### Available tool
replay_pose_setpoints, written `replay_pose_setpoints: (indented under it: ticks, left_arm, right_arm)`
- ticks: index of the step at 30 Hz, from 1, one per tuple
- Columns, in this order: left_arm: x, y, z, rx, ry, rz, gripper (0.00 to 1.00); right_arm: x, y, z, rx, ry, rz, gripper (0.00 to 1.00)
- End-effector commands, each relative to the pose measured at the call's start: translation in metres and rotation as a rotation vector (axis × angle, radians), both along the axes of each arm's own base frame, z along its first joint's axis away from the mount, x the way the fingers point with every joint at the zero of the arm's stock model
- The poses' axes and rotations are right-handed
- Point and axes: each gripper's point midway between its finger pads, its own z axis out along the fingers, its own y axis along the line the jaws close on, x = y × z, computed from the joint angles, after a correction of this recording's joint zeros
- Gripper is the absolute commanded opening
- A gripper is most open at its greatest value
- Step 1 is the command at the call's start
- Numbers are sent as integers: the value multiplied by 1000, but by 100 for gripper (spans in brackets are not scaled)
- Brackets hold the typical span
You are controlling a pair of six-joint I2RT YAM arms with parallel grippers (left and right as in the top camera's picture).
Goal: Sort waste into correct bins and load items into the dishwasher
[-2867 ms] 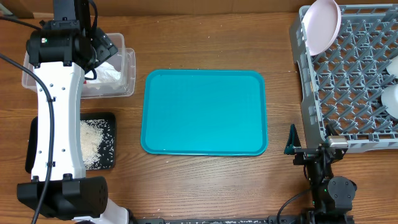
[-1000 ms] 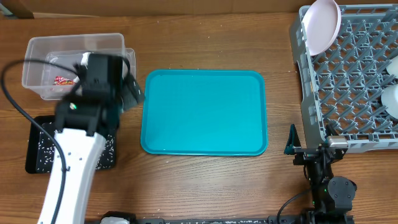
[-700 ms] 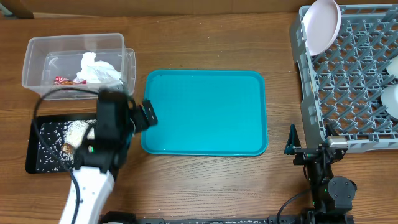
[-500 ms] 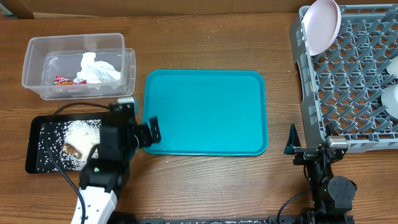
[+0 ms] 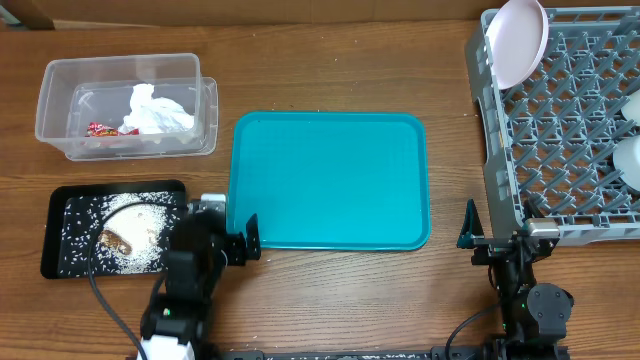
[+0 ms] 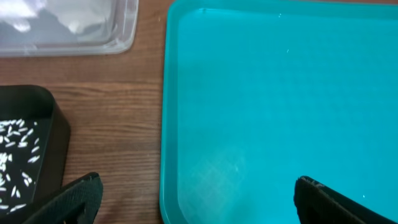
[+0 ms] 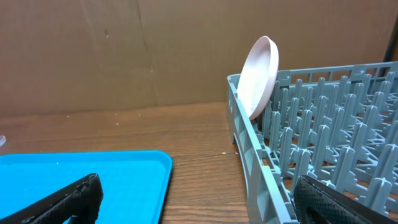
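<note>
The clear tub (image 5: pixel 60 75) at the back left holds a crumpled white napkin (image 5: pixel 155 110) and a red wrapper (image 5: pixel 100 128). In front of it, the black tray (image 5: pixel 55 262) holds white rice and brown scraps (image 5: pixel 118 238). My left gripper (image 5: pixel 243 240) (image 6: pixel 196 205) is open and empty, straddling the teal tray's near-left edge. The grey dish rack (image 5: pixel 560 130) (image 7: pixel 323 124) at the right holds an upright pink dish (image 5: pixel 520 40) (image 7: pixel 258 74) and white items (image 5: pixel 630 160) at the frame edge. My right gripper (image 5: pixel 470 232) (image 7: pixel 196 199) stands open and empty beside the rack's near-left corner.
A bare teal tray (image 5: pixel 328 180) (image 6: pixel 280 93) (image 7: pixel 81 180) lies in the middle of the wooden table. In the left wrist view the clear tub's corner (image 6: pixel 74 31) and the black tray's wall (image 6: pixel 59 124) sit to the left. A brown cardboard wall stands behind the table.
My left arm has drawn back from over the clear tub, past the black tray, to the teal tray's near-left corner. Both bins are now uncovered. The right arm has not moved.
</note>
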Motion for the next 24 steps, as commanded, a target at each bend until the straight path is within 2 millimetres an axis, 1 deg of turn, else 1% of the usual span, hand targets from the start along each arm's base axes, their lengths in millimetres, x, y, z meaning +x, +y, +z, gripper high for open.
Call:
replay_pose_setpoints:
  ticks: [1,4,9,12,16,19,24]
  left_arm:
    - [-8,0,-5,9,-51,-17,100]
    - [-14,1,-5,0,-110,-17,100]
    - [-18,2,-1,-12,-204,-15,100]
    - [-16,6,13,-6,-264,10,100]
    - [-15,20,27,32,-330,74,100]
    - [-15,28,43,46,-396,98,100]
    - [-16,35,59,34,-464,122,100]
  right_arm:
    - [0,-2,-1,-8,-6,-11,100]
    - [0,-2,-1,-8,-6,-11,100]
    - [0,-2,-1,-8,-6,-11,100]
    - [0,-2,-1,-8,-6,-11,100]
    - [0,-2,-1,-8,-6,-11,100]
    - [0,-2,-1,-8,-6,-11,100]
    - [0,-2,-1,-8,-6,-11,100]
